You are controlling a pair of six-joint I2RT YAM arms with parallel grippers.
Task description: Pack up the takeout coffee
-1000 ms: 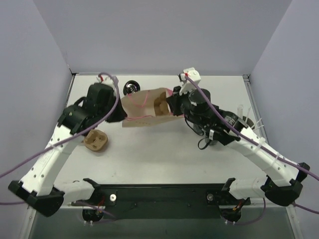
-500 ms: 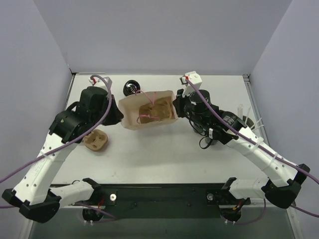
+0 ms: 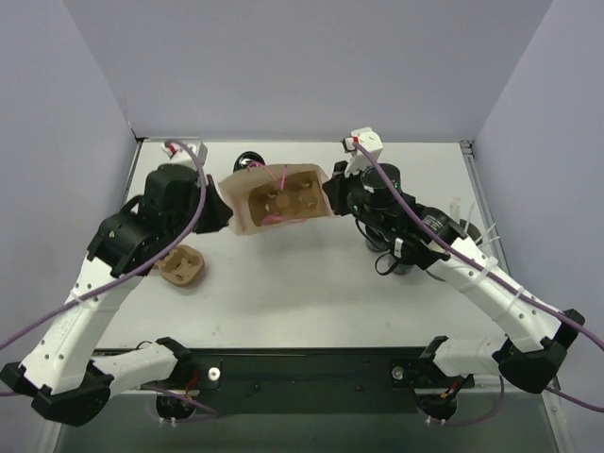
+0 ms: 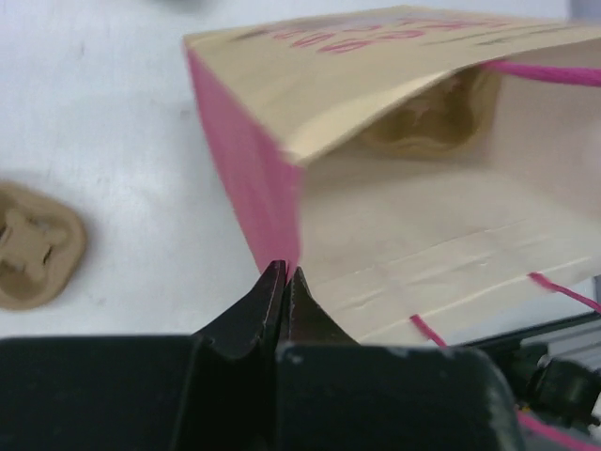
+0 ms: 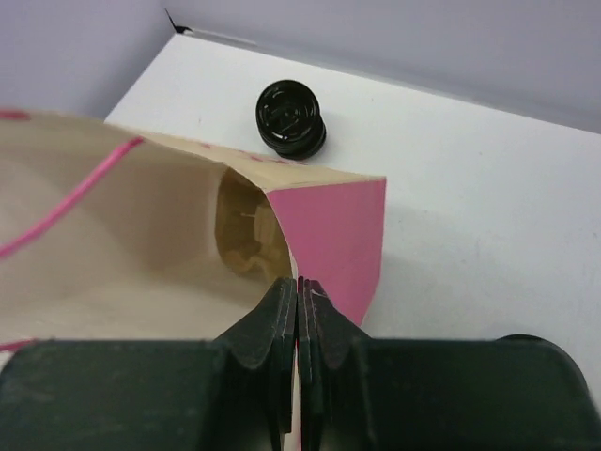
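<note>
Where bag point(image 4: 246, 178) bears lettering point(image 4: 376, 38), it's unreadable.

Paper bag point(image 3: 274, 198): you see matt paper, tan outside with pink sides, pale tan within.
Pulp tray point(image 3: 180, 266), left of the bag: rough, matt moulded fibre.
Coffee cup point(image 5: 292, 119), behind the bag: black lid, slight sheen.
Table point(image 3: 311, 293): smooth matt white.

Robot lab test cell

Plain lilac walls point(image 3: 302, 66) box in a white table point(image 3: 311, 293) along its far, left and right edges. The left arm point(image 3: 80, 321) and right arm point(image 3: 491, 293) are bolted to a black rail point(image 3: 311, 363) at the near edge, with purple cables point(image 3: 201, 184) attached.
</note>
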